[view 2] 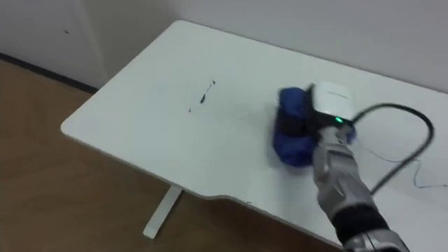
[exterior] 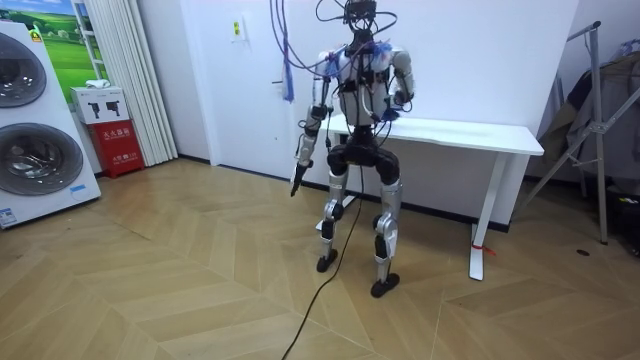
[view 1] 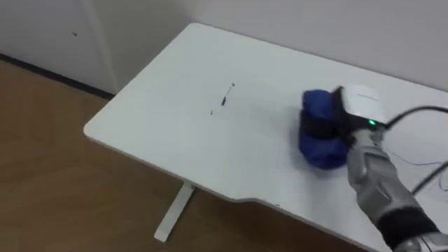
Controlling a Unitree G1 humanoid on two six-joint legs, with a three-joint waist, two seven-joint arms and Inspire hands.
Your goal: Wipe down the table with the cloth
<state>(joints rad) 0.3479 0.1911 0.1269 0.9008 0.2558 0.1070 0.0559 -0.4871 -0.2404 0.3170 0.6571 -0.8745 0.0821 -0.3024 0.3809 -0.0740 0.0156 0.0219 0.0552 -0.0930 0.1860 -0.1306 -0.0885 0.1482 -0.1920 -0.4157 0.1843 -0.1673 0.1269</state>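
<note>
The room has a white wall (view 1: 315, 28) and a wooden floor (view 1: 56, 182), and I stand close against the long side of a white counter (view 1: 175, 119) that is pushed up to that wall. At the room view's left stand two washing machines (exterior: 30, 130), then a red box (exterior: 120, 145) with a pale curtain (exterior: 120, 70) behind it, all well apart from me. My left robot hand (exterior: 297, 178) hangs at my side below the counter's edge, and its fingers are wide open.

Looking down, the counter's left corner is bare, with a white leg (view 1: 175, 210) showing beneath its near edge. Towards the middle lie a few short dark marks (view 1: 224, 98), with open counter between them and the cloth and nothing in the way. Right of them the blue cloth (view 1: 318, 150) sits bunched on the counter, near the marks but apart from them; my right robot hand (view 1: 334, 124) reaches in from the lower right and lies on it, its dark fingers (view 1: 318, 128) clenched round the bundle, with blue showing above and below them. Further right, faint thin lines (view 1: 420, 157) run on the white top. At the room view's far right a metal stand (exterior: 600, 120) rises beside the counter's end.
</note>
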